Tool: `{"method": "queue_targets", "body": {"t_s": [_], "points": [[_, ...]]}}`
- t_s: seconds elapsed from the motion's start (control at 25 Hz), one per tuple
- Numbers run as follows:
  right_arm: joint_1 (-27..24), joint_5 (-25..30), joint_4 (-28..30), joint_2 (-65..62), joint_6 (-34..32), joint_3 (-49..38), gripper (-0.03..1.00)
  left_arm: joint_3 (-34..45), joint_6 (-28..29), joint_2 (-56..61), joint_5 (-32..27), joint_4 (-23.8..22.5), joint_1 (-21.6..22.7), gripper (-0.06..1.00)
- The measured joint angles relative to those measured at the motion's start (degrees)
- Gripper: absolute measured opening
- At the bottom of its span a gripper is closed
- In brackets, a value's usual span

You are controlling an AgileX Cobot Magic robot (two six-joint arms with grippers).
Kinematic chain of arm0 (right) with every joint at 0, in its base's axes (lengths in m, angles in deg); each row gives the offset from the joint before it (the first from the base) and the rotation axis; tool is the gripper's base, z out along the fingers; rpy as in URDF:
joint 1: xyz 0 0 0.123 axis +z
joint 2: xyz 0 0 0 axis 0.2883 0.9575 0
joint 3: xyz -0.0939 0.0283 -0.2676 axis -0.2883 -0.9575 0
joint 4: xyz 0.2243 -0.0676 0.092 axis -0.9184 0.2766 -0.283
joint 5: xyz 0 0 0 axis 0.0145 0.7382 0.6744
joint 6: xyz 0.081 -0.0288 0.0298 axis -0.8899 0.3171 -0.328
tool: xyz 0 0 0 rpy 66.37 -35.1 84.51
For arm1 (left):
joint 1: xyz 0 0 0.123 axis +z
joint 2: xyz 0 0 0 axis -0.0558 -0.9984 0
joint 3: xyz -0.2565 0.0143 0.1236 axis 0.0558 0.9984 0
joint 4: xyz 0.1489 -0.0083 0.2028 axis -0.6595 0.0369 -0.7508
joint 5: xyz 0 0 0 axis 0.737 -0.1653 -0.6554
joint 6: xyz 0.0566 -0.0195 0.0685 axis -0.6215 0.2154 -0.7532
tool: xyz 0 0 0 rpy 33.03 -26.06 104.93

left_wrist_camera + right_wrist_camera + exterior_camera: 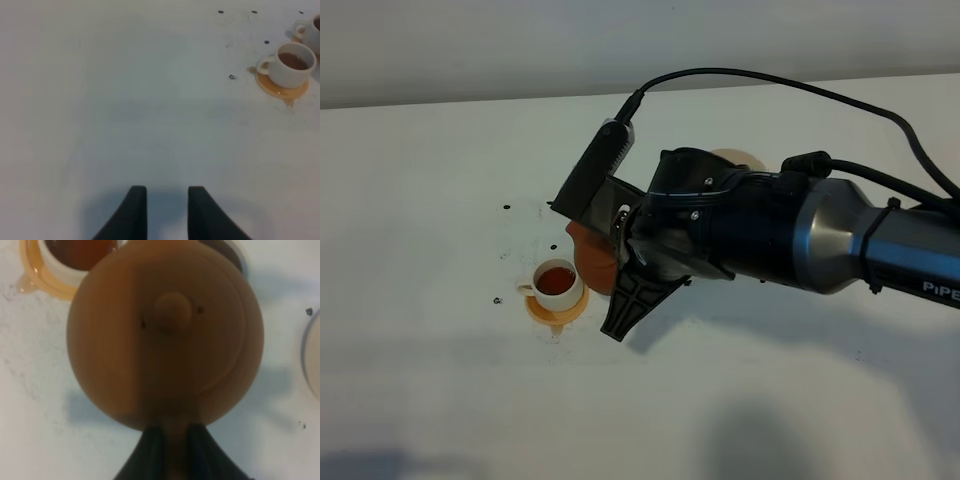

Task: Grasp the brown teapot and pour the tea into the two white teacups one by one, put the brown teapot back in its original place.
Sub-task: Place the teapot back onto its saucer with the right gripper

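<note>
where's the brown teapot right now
In the exterior high view the brown teapot is left of centre, held by the right pincer, just right of a filled white teacup on its orange coaster.

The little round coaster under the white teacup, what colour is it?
Orange, under the white teacup; the coaster shows best in the left wrist view.

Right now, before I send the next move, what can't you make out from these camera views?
- Brown teapot: high view shows only a sliver beside the right arm; spout visible there at its upper left.
- Second teacup: cut off by the left wrist view's edge; the arm hides it in the high view.
- Beige coaster: mostly behind the arm.
- Right hand: blurred, handle grip unclear.
- Left hand: only fingertips show.
</note>
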Motion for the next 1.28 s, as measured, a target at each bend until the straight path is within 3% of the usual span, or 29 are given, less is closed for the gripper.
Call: {"method": "queue_targets", "body": {"t_s": [0.36,0.72,1.28], "points": [[-1.2,-2.6,-2.5,2.3,0.0,-0.3,0.09,0.0,0.0,0.0,0.0,0.0,0.0,0.22],[-3.9,-11.8,-7.2,2.8,-0.2,-6.0,0.09,0.0,0.0,0.0,0.0,0.0,0.0,0.22],[-5.5,-20.5,-10.2,3.1,-0.2,-12.7,0.09,0.0,0.0,0.0,0.0,0.0,0.0,0.22]]}}
